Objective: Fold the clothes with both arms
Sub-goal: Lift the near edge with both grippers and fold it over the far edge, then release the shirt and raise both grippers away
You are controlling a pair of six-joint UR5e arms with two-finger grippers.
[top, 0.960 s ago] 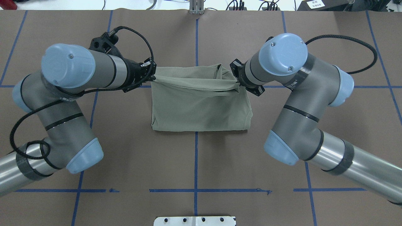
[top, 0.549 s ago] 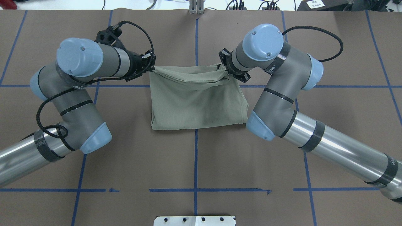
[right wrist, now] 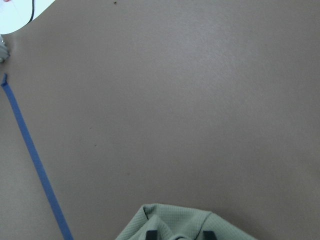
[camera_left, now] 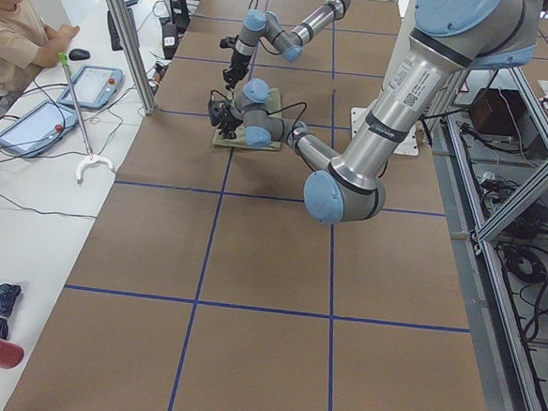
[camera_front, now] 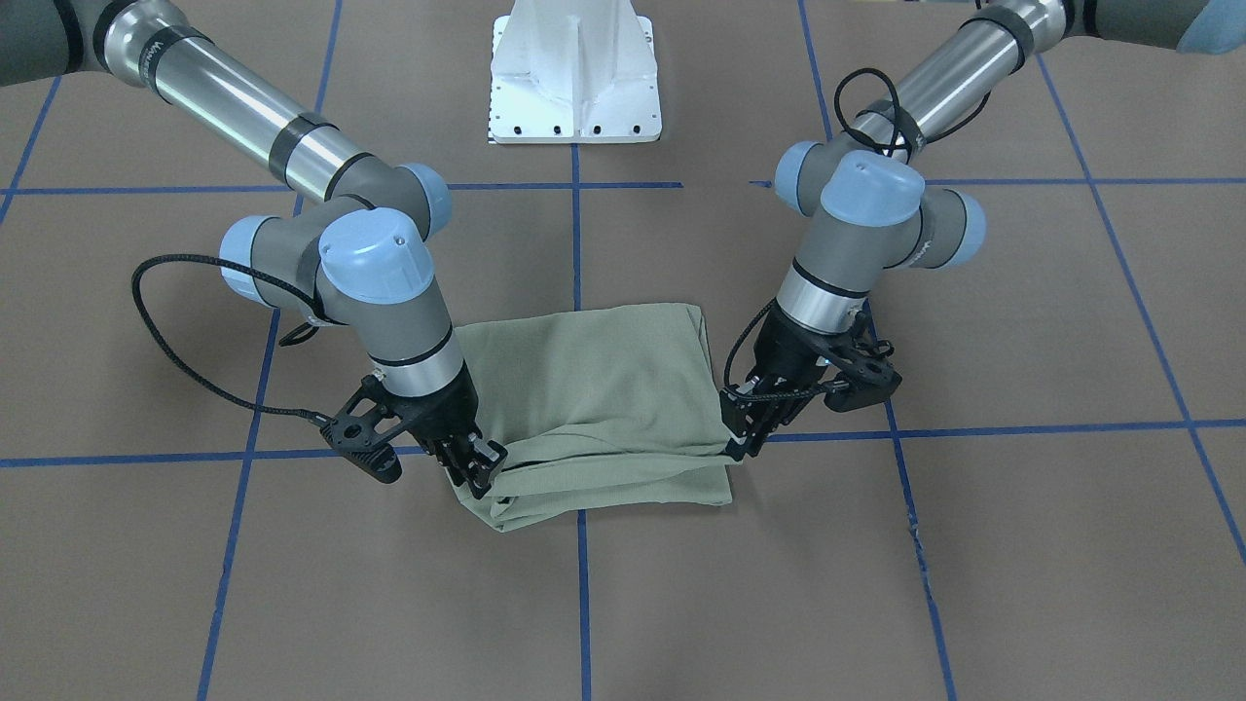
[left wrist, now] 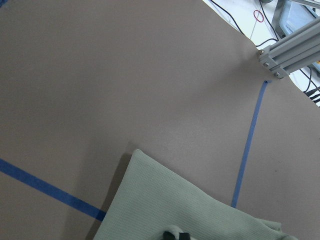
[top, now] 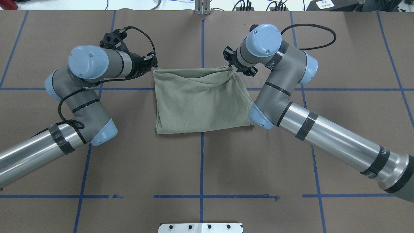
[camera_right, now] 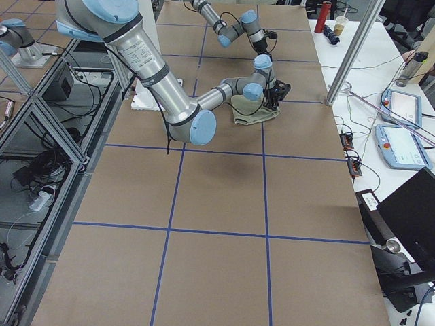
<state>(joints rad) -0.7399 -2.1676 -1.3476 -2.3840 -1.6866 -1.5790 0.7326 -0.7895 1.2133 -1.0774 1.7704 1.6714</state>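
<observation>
folded into a rough rectangle near the middle of the brown paper-covered table [top: 145, 161]: a sage-green ribbed-knit shirt [top: 200, 103], doubled over in layers, flat along the edge nearest the robot, puckered along the far edge. laid across a blue tape line [top: 201, 161] running away from the robot. pinched at its far left corner by the left black two-finger gripper [top: 154, 67], closed on the top layer; in the left wrist view, a broad panel of green cloth reaching down to the bottom edge beside a dark fingertip [left wrist: 183, 235]. pinched at its far right corner by the right black two-finger gripper [top: 231, 68], clamped on a bunched tuft of fabric, with dark fingertips [right wrist: 150, 233] on either side of the tuft in the right wrist view. both held corners low, the top layer resting on or just above the layers beneath. reaching in from either side, the left silver-grey tubular arm [top: 87, 97] and the right silver-grey tubular arm [top: 284, 81], each with light-blue joint caps, elbows bent, wrists turned toward the cloth. on the robot's side of the table, well apart from the shirt, a white metal base pedestal [camera_front: 574, 73].
</observation>
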